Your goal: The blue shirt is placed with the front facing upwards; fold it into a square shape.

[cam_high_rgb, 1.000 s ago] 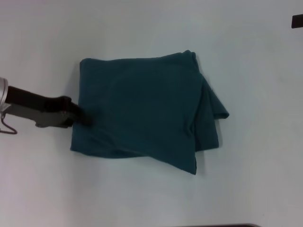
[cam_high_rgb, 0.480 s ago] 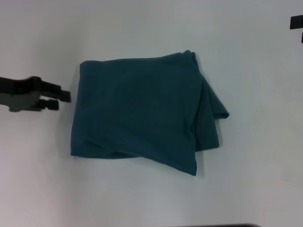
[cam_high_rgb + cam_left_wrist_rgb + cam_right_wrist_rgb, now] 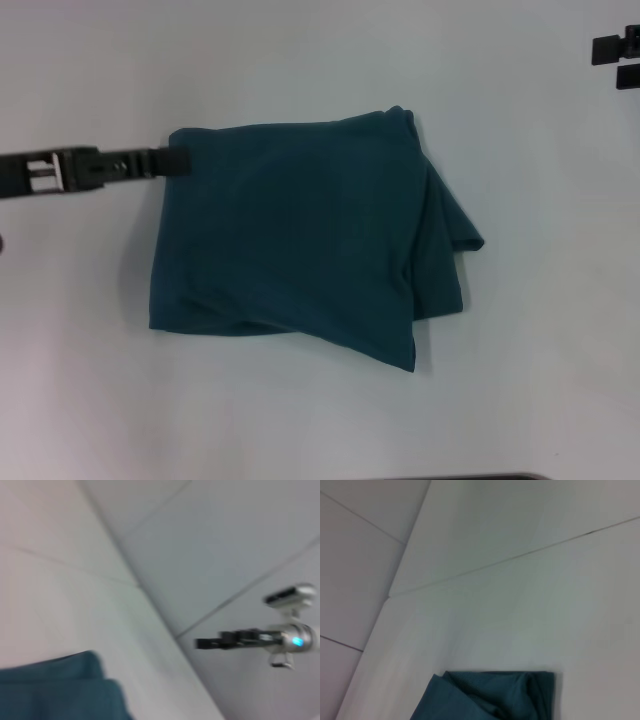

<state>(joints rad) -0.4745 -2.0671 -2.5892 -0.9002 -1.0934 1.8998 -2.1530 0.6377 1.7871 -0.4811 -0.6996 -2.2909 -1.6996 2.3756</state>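
Teal-blue cotton, folded several layers deep, sits in the middle of the white table (image 3: pixel 300 430): the blue shirt (image 3: pixel 300 240) already reads as a rough square, its printed front hidden inside the folds. The left and far edges run fairly straight, but the right side is untidy, with a loose flap poking out past the main block and the near right corner dipping to a point (this is where the shape falls short of square).

The left gripper (image 3: pixel 170 162) reaches in from the robot's left, level and slender, its tip just at the shirt's far left corner. From the head view I cannot tell whether its fingers are parted or closed, nor whether the tip touches the cloth or hangs above it. The shirt lies to the right of that tip and nearer the robot, so almost the whole garment stretches away from the jaws along the table.

The right gripper (image 3: pixel 618 48) is well apart, at the far right edge of the head view, clear of the cloth; the left wrist view shows it (image 3: pixel 210 643) raised, but its fingers give no clear reading there either.

By my judgement the folding is nearly done. The left arm is much nearer to the shirt, yet the stray flap lies on the right arm's side.
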